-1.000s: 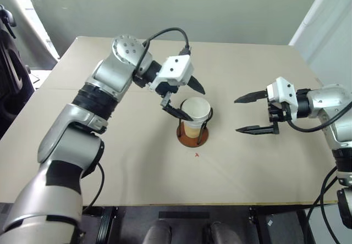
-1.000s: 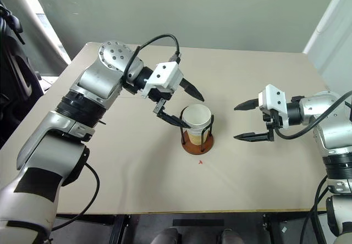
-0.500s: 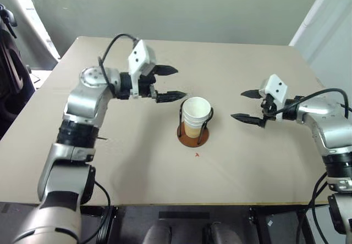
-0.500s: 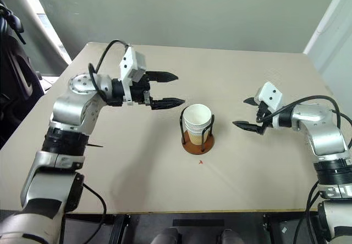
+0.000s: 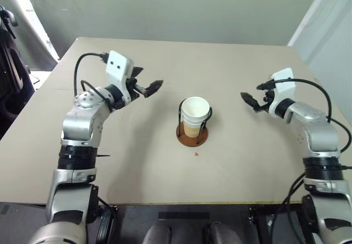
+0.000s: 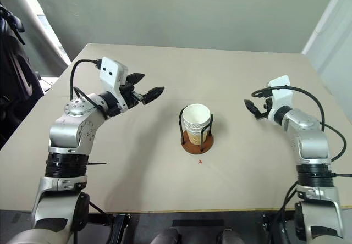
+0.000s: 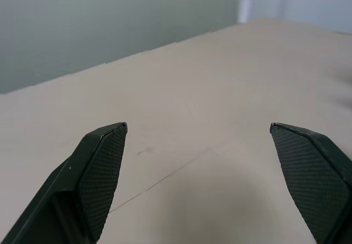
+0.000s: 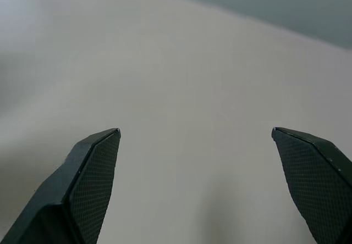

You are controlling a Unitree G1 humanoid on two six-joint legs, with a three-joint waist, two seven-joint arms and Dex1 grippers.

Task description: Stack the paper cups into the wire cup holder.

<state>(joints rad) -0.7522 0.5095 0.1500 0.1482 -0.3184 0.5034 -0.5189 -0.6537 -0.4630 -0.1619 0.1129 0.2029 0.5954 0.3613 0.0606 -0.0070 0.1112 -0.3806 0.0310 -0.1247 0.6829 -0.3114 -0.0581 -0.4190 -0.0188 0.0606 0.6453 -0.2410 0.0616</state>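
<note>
Paper cups [image 5: 196,112] nested in wire cup holder [image 5: 192,133] at mid-surface [image 5: 137,167]; left pincer [image 5: 149,86] and right pincer [image 5: 252,100] released, empty, well apart either side.

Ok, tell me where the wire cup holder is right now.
In the head views the wire cup holder stands mid-table with the paper cups nested inside, between the left gripper and right gripper.

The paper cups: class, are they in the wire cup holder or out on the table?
In. The paper cups sit nested upright between the black loops of the wire cup holder, with both grippers away.
</note>
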